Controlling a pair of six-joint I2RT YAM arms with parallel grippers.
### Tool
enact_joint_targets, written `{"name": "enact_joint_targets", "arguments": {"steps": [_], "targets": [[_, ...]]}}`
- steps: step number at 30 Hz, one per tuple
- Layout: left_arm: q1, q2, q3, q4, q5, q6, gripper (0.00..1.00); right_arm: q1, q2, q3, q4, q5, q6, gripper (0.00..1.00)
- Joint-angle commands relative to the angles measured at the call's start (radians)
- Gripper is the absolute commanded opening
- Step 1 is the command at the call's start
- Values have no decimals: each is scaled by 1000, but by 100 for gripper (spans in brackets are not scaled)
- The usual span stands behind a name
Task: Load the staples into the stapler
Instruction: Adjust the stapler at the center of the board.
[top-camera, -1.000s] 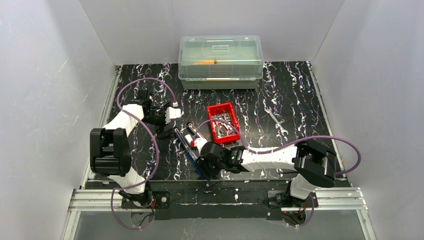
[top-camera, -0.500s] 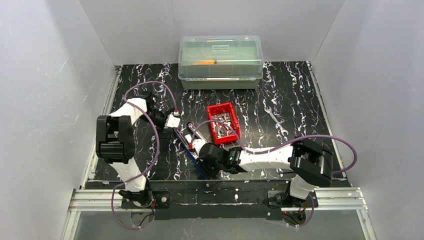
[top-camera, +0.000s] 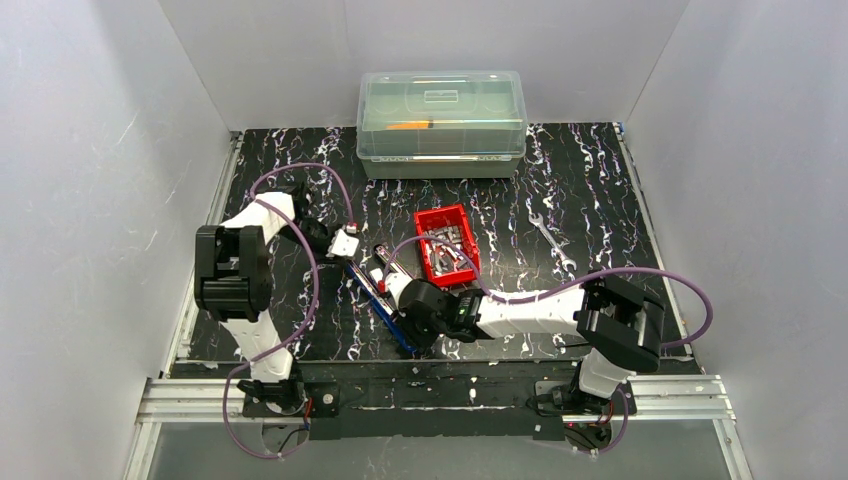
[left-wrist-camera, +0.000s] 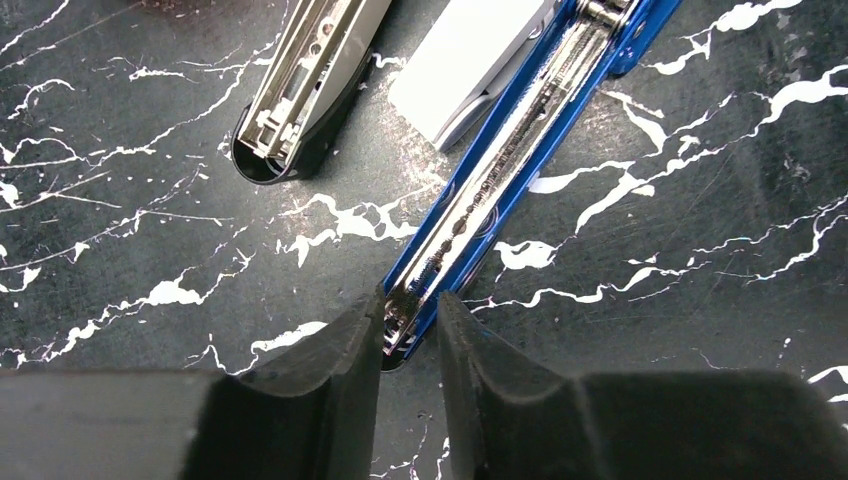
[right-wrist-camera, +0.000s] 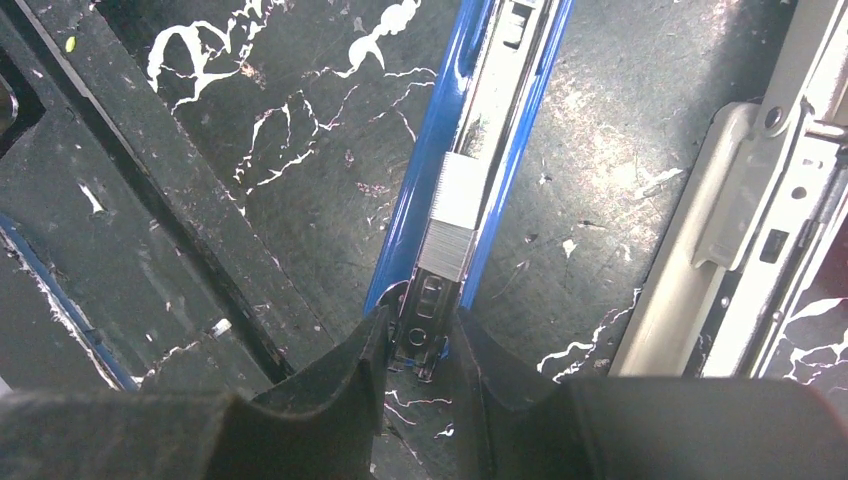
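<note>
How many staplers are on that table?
2: the blue stapler lies opened flat, front centre; the white stapler lies beside it, toward the red tray. More may be hidden.

Two staplers out there: blue stapler (left-wrist-camera: 500, 190) and white stapler (left-wrist-camera: 305, 85). One red tray (top-camera: 421, 247), staples (top-camera: 446, 240) heaped in it, too many to count. One staple block (right-wrist-camera: 450, 225) sitting in the blue rail. One lone wrench (top-camera: 551, 241). One clear box (top-camera: 441, 122).
</note>
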Motion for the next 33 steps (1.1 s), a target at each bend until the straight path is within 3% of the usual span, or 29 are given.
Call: {"name": "enact_joint_targets", "arguments": {"steps": [1,11,13,15,16,19,25,33], "targets": [[-3,-78,35,-71,59,-10,22,-7,30,17,27,19,-20,33],[-3,-254,7,-129,105,-22,19,-6,38,28,39,59,-37,29],[-1,-263,3,-160,56,-30,27,-5,37,25,38,70,-37,29],[13,-245,-4,-202,11,-17,44,-4,31,13,41,76,-37,29],[22,-237,-14,-214,-2,-10,58,-3,26,6,48,80,-37,29],[64,-231,-80,-195,-51,55,72,1,18,-11,52,97,-39,28],[72,-205,-126,-118,-73,117,82,6,9,-21,53,117,-49,28],[46,-102,-71,-89,-222,188,81,12,7,-32,72,135,-38,27]]}}
